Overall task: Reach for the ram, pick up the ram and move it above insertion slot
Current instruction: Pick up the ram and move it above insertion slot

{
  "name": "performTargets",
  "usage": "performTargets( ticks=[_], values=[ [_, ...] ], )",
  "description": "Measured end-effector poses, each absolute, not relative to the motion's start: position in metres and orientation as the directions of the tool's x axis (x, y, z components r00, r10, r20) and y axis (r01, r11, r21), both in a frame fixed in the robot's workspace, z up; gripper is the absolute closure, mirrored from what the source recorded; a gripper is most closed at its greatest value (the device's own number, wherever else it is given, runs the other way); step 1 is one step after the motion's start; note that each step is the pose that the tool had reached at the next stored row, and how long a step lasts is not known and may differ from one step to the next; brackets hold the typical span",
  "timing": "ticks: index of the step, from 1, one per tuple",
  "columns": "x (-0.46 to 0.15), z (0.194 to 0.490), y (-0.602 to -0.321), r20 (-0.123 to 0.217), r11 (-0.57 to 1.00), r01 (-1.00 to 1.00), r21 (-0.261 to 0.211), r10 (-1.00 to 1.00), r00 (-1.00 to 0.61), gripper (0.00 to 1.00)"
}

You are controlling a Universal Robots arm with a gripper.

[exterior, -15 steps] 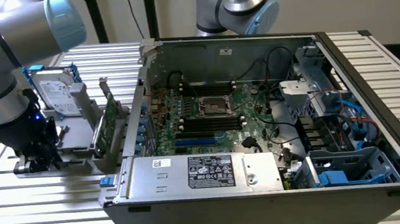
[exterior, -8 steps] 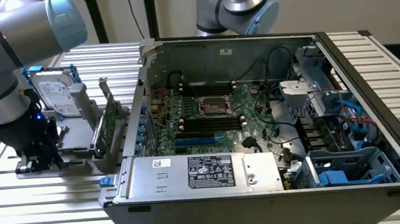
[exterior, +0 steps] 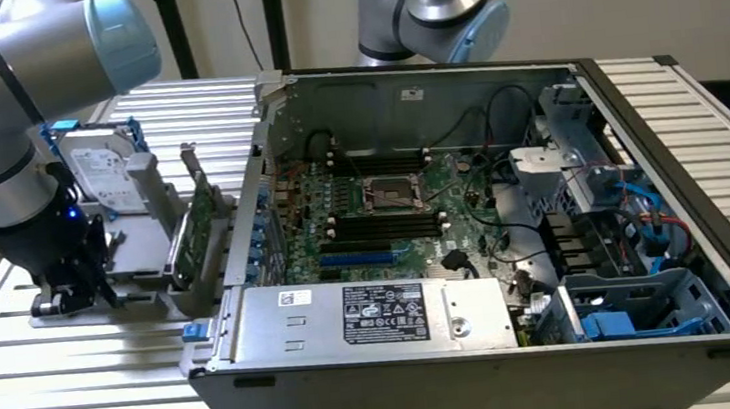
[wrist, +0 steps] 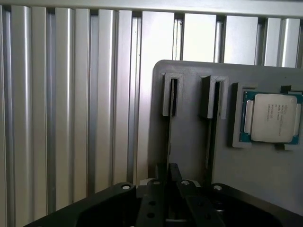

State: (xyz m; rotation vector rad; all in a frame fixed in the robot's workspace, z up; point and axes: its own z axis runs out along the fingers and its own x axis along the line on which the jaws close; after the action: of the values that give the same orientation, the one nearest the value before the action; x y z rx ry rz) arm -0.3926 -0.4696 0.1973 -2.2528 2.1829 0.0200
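Black hand [wrist: 168,174] covers the near end of the edge-on ram [wrist: 169,130].

The open black metal computer case [exterior: 490,383] sits on the slatted aluminium table [exterior: 89,392], over on the exterior view's right. Just beside it, on the exterior view's left, is the grey plastic holder block [exterior: 141,251]. The silver hard drive [exterior: 105,174] stands upright at the block's far end, and the green expansion card [exterior: 194,231] stands on the side nearest the case. My gripper [exterior: 72,288] is down at the block's outer near end. From my wrist, the square silver-topped processor chip [wrist: 271,117] lies in a recess of the block, beside two slotted posts [wrist: 171,97]. Inside the case, the green motherboard [exterior: 463,180] lies on the floor and the silver box power supply [exterior: 363,315] runs along the near wall. A second grey-and-blue robot arm [exterior: 433,2] stands behind the case.
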Motion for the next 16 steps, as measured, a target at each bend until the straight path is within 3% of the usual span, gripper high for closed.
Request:
performTargets(
  ticks=[16],
  values=[
    [-0.3914,0.2047,-0.4696,-0.014,-0.031,-0.999,0.011,-0.999,0.031,0.87]
  ],
)
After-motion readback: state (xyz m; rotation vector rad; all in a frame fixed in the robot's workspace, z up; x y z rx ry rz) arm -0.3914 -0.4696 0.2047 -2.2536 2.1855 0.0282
